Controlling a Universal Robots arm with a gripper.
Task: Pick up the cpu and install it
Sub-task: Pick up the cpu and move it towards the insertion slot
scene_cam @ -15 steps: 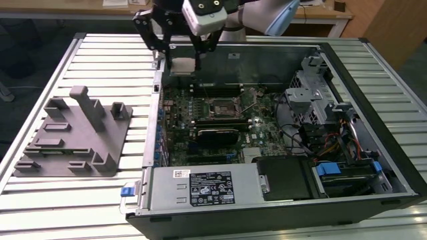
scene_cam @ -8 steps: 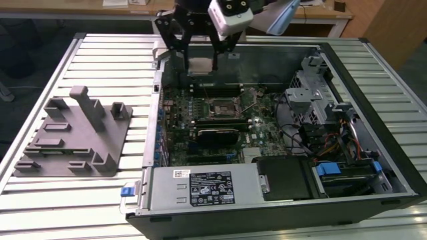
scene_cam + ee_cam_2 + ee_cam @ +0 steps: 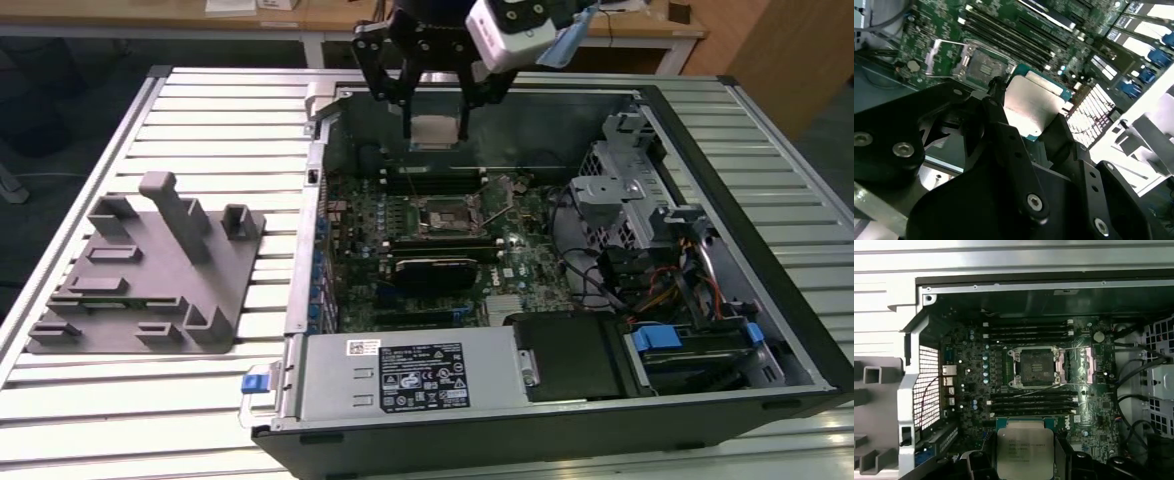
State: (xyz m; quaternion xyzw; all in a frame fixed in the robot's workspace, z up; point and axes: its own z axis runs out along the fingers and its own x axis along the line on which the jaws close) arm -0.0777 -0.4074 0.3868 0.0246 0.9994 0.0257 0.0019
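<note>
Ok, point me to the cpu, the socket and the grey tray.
cpu (image 3: 1025, 450): first wrist view, middle of its silvery top.
socket (image 3: 1034, 366): first wrist view, centre of its dark inner square.
grey tray (image 3: 147, 282): exterior view, on its flat base.

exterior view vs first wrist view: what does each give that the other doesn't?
Exterior view: the power supply in the case, and the gripper body from outside, above the open case. First wrist view: the socket's load plate lying flipped open. Both: the cpu clamped in the gripper, not yet in the empty socket.
</note>
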